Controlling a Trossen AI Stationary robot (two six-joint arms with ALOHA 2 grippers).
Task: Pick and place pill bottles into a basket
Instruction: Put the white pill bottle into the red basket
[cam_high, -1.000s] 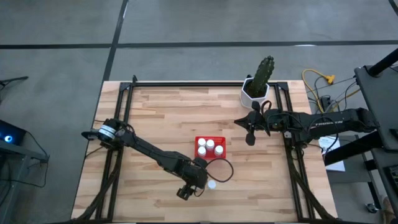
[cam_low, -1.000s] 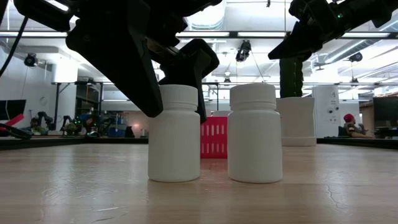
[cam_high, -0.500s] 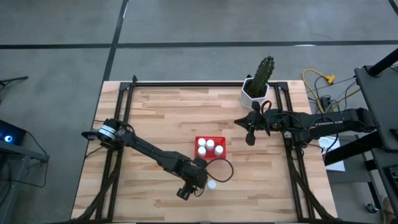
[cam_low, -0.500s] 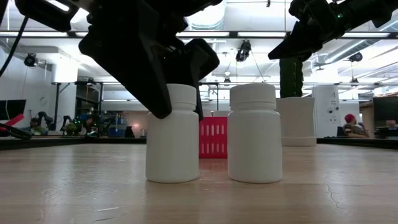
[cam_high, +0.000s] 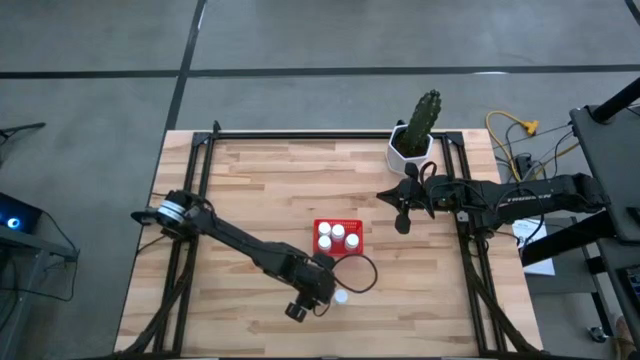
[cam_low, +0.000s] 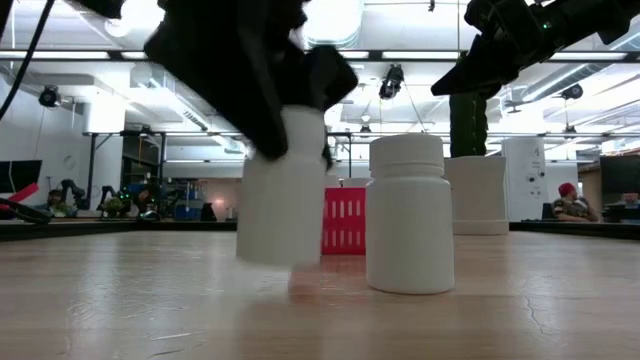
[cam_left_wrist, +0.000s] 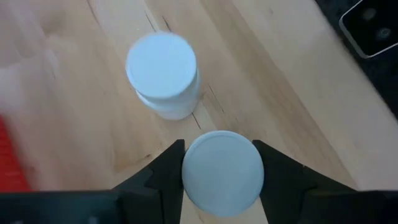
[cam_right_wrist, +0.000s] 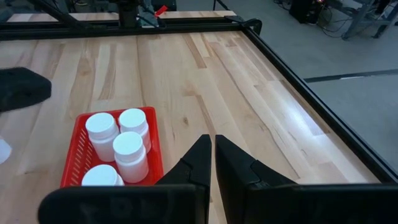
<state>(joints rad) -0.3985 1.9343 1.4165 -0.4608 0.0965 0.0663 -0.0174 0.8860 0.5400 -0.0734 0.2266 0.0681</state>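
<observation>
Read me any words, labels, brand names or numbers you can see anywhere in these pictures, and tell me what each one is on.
No text can be read with confidence.
The right arm carries pale lettering along its forearm in the high view, too small to read.
The pill bottles in the basket, the one in the left gripper and the one on the table show plain white caps, no label visible.
The basket shows no marking.

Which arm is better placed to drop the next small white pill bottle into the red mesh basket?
Left. Its gripper already clamps a small white pill bottle, lifted off the table beside the red mesh basket. The right gripper hangs shut and empty.
</observation>
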